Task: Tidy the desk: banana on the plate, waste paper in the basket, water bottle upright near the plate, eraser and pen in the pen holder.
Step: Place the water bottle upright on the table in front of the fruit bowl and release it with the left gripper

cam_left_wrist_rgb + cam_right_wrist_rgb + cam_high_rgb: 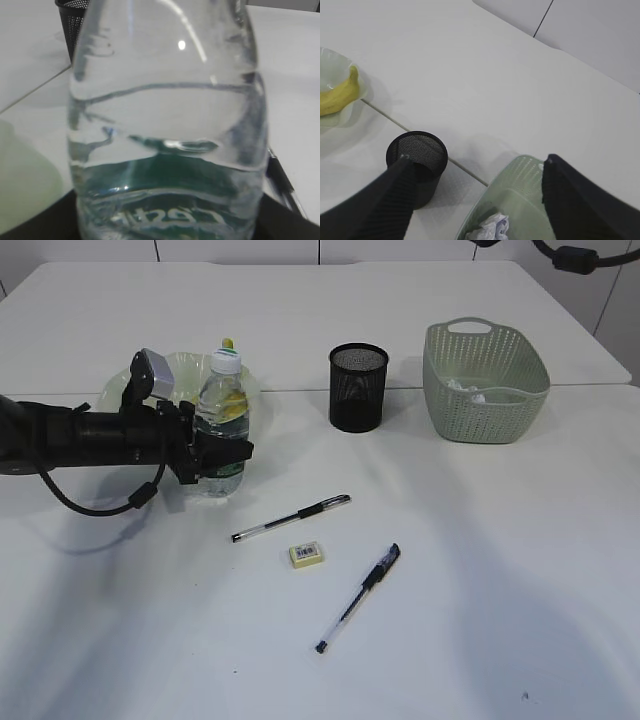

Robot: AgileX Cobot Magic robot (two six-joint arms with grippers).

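Between the left gripper's (222,453) half-open jaws stands the water bottle (221,420), gripped at its label; smooth, thin-walled, likely slippery.

plate (180,368): mostly hidden behind arm | water bottle (167,125): top, base cut off

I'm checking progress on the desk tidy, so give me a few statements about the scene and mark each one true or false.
1. The banana lies on the plate. True.
2. The water bottle lies on its side. False: it stands upright, between the left gripper's jaws.
3. Both pens are in the pen holder. False: both lie on the desk.
4. Crumpled paper is in the basket. True.
5. The eraser lies between the pens. True.
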